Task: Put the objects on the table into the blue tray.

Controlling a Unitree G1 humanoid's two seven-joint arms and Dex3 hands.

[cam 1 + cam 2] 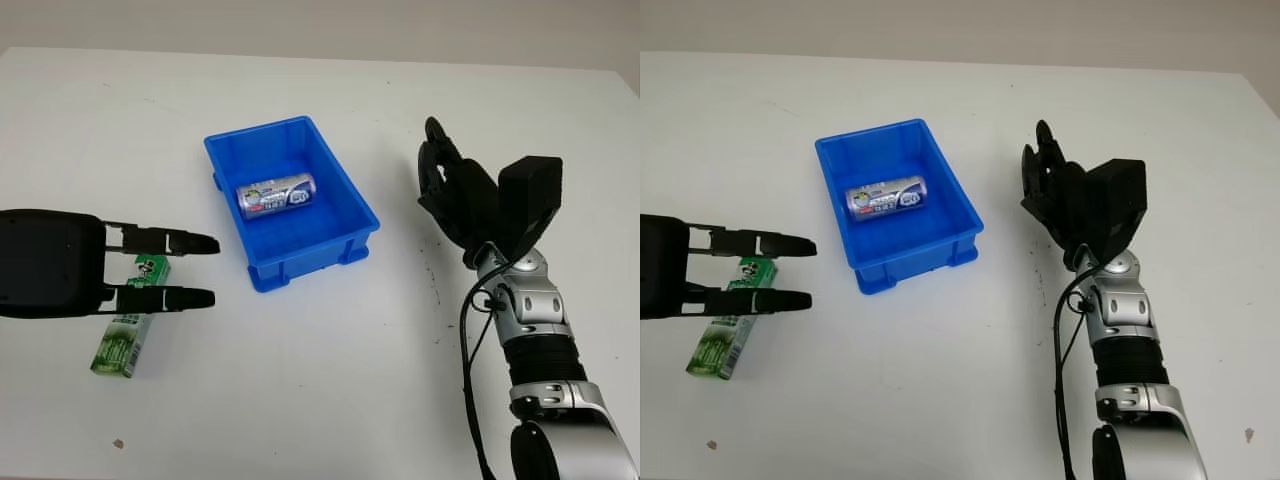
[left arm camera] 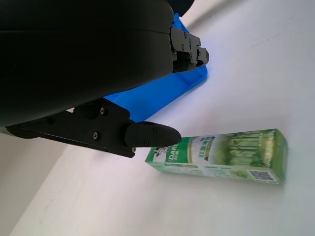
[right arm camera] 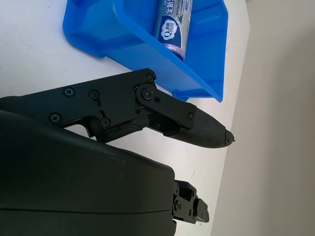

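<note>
A green toothpaste box [image 1: 127, 333] lies flat on the white table at the left, also seen close up as the green box [image 2: 221, 155]. My left hand [image 1: 205, 270] hovers above its far end, open, its fingers [image 1: 170, 241] pointing toward the blue tray [image 1: 345, 190]. The tray sits mid-table with a silver cylindrical pack [image 1: 276, 195] lying inside it, the same pack [image 3: 174, 22] showing in the right wrist view. My right hand [image 1: 440, 170] is raised to the right of the tray, open and holding nothing.
The white table [image 1: 320, 390] stretches wide around the tray. A small dark speck [image 1: 118, 443] lies near the front left edge. A black cable [image 1: 468, 370] runs along my right forearm.
</note>
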